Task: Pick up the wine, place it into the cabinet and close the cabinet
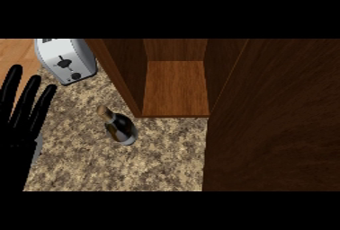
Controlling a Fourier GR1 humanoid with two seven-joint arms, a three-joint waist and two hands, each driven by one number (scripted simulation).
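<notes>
left hand point(23, 110) open, resting at left edge | wine point(120, 127) upright on counter point(100, 161)

No text, brand, number or sign can be read anywhere. The wine bottle point(120, 127) standing on the bench carries a pale label, but nothing on it is legible. The toaster point(65, 60) at the far left shows only a dark slot and a knob on its front, with no markings.

The dark wine bottle point(120, 127) stands upright on the speckled counter. The open wooden cabinet point(174, 85) lies at its one o'clock, near.
</notes>
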